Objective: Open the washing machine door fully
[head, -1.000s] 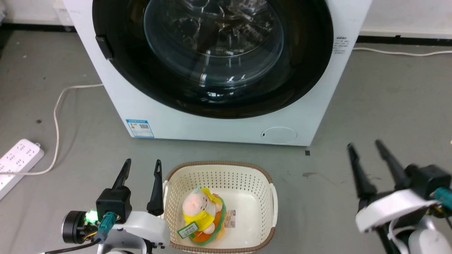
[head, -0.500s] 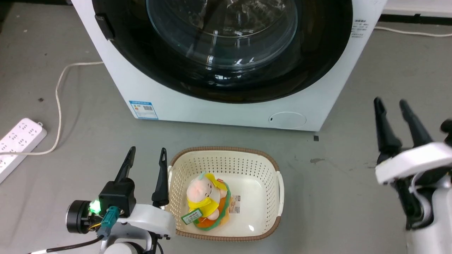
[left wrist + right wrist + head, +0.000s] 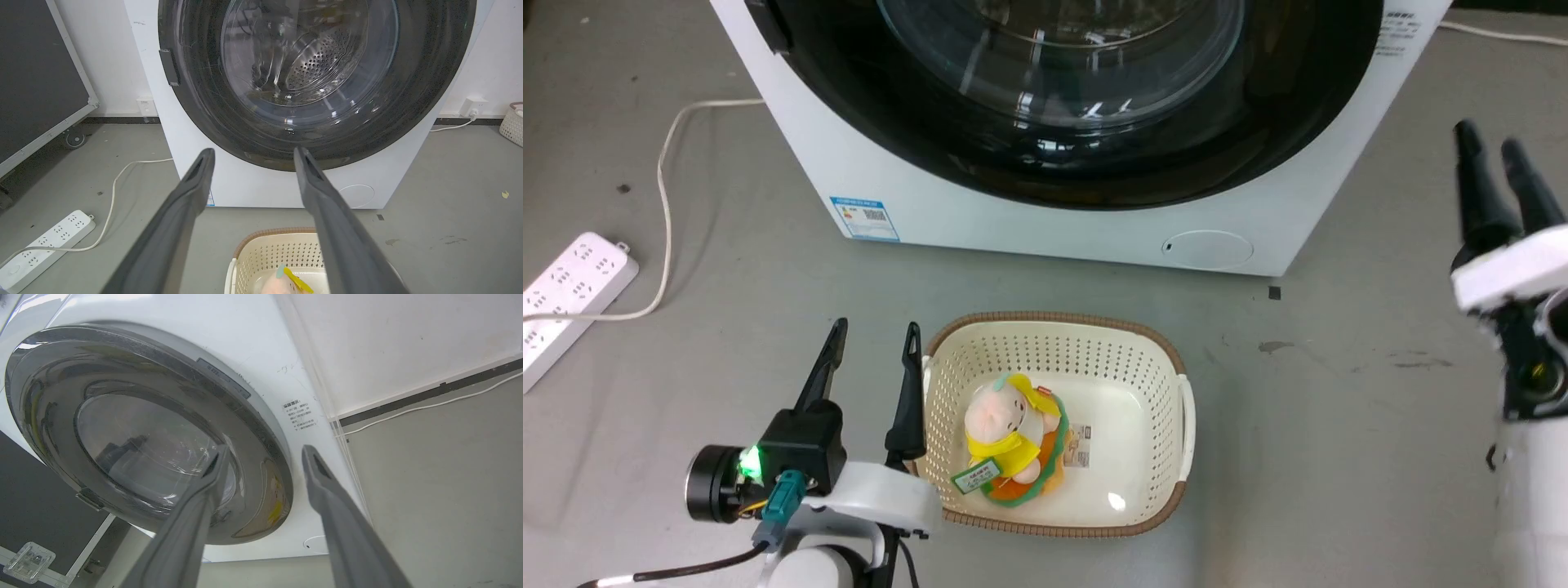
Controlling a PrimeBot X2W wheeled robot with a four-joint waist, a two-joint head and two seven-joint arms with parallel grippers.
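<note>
door (image 3: 1062, 82) sits shut flush against the machine (image 3: 1029, 224), so seemingly all the opening is left to do; left gripper (image 3: 876, 325) by the basket (image 3: 1054, 317) and right gripper (image 3: 1490, 136) beside the machine both gape empty.

Grey floor (image 3: 1339, 392), matte and scuffed. I note a dark stain (image 3: 1272, 346) and a small black mark (image 3: 1274, 291) on it, right of centre.

White wall (image 3: 486, 61) behind, black baseboard (image 3: 466, 121) along its foot. A white socket (image 3: 470, 107) sits low on the wall at right, and a thin cord (image 3: 449, 126) runs from it along the floor. I see a second wall box (image 3: 146, 106) low at left.

A white power strip (image 3: 568, 282) lies on the floor at left. Its cable (image 3: 666, 204) curves back to the washer (image 3: 1013, 220).

Far left, a black panel (image 3: 36, 73) in a metal frame stands on a caster (image 3: 74, 139). A pale perforated basket (image 3: 512, 124) sits at the right edge, near the wall.

Light is even, shadows soft.
</note>
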